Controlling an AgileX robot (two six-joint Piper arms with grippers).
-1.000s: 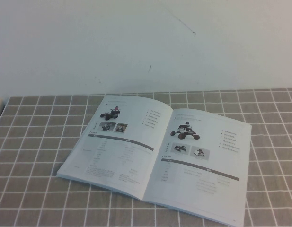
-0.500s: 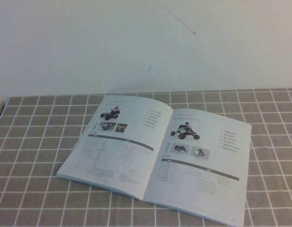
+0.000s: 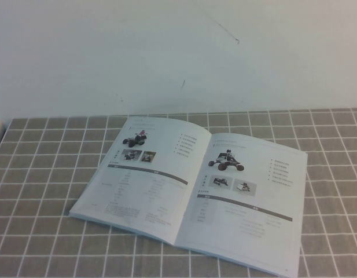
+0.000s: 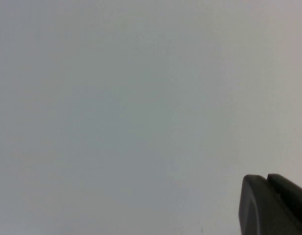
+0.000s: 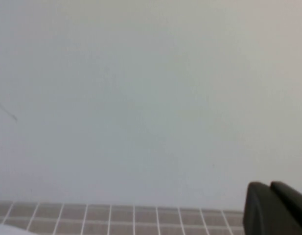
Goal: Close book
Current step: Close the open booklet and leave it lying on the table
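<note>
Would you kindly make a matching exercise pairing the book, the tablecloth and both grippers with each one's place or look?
1. book
2. tablecloth
3. left gripper
4. right gripper

A. grey with white grid lines
B. outside the high view, facing only bare wall
C. lying open, pages up
D. outside the high view, facing wall and a strip of tablecloth

Pairs: 1-C, 2-A, 3-B, 4-D
</note>
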